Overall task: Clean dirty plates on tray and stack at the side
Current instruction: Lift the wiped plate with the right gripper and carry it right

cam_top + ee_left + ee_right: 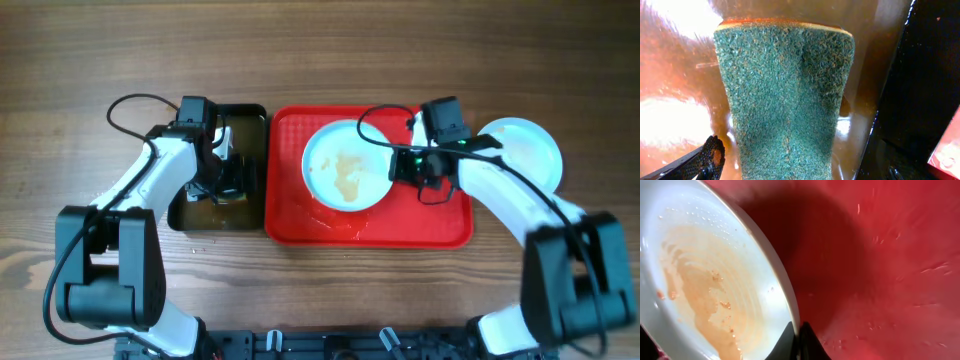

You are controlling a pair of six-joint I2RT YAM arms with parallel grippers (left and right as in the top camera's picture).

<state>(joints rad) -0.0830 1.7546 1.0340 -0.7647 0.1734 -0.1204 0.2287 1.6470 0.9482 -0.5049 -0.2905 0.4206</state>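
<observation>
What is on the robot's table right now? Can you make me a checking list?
Surface: wooden table, bare around the trays.
Job's things: smeared plate with an orange smear lies on the red tray; clean-looking plate lies on the table, right of that tray.
Clutter: black tray of brownish water, left of the red tray; green scrub sponge in it.
Claws: left claw open over the black tray, at the sponge; right claw shut on the smeared plate's rim.
Cables: a black cable loop by each arm.
Surroundings: nothing seen.
</observation>
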